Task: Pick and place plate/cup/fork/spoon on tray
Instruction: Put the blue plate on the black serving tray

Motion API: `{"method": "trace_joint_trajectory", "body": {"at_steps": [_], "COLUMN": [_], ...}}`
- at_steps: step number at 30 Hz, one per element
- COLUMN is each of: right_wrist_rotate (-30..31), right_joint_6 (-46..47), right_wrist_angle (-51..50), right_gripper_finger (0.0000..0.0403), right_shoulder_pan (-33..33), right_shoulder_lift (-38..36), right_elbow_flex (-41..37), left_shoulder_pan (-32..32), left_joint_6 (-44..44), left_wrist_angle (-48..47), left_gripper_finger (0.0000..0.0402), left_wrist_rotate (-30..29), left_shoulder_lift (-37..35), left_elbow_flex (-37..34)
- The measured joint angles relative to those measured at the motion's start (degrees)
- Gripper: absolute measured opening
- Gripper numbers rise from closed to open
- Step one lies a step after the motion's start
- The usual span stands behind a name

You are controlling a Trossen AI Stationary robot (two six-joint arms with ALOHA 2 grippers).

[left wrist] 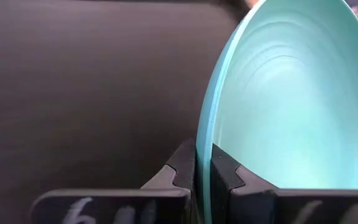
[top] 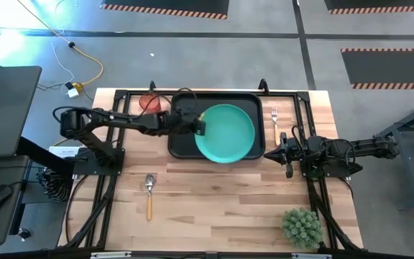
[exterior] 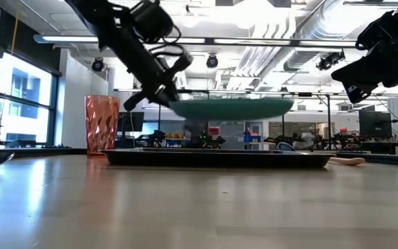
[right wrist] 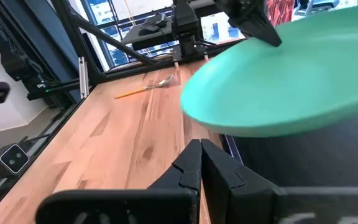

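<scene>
The plate (top: 226, 133) hangs level above the tray (top: 180, 144), clear of it in the low view, its near edge reaching past the tray's front rim. The left tool (top: 201, 127) pinches the plate's rim, one finger (left wrist: 180, 167) on each face in the left wrist view, where the plate fills the right part of the picture and is cut off at the edges. Pale marks on that tool's body there are too blurred to read. The cup (top: 152, 101) stands on the surface just beside the tray's far left corner; from above the left arm partly covers it, while the low view shows it upright (exterior: 102, 125). The fork (top: 274, 122) lies on the surface to the right of the tray, near the right arm's frame rail. The spoon (top: 149, 194) lies well apart, toward the front left of the surface, and shows again beyond the plate in the right wrist view (right wrist: 146, 88). The right tool (top: 272, 154) hovers just off the tray's front right corner with its fingers pressed together on nothing. A small green plant (top: 301, 227) sits at the front right corner of the surface.
</scene>
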Motion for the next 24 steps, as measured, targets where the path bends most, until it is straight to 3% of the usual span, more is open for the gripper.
{"method": "trace_joint_trajectory", "body": {"at_steps": [13, 24], "right_wrist_rotate": [0.0, 0.0], "right_joint_6": [0.0, 0.01], "right_wrist_angle": [0.0, 0.02], "right_gripper_finger": [0.0, 0.0], "right_shoulder_pan": [-0.02, -0.01], "right_shoulder_lift": [0.0, 0.02], "right_elbow_flex": [-0.02, -0.02], "left_shoulder_pan": [8.08, 9.1], "left_joint_6": [2.09, 2.07], "left_wrist_angle": [-4.64, -4.76], "left_gripper_finger": [0.0005, 0.0005], "left_wrist_rotate": [2.98, 4.56], "left_shoulder_lift": [0.7, 4.38], "left_elbow_flex": [0.0, 0.0]}}
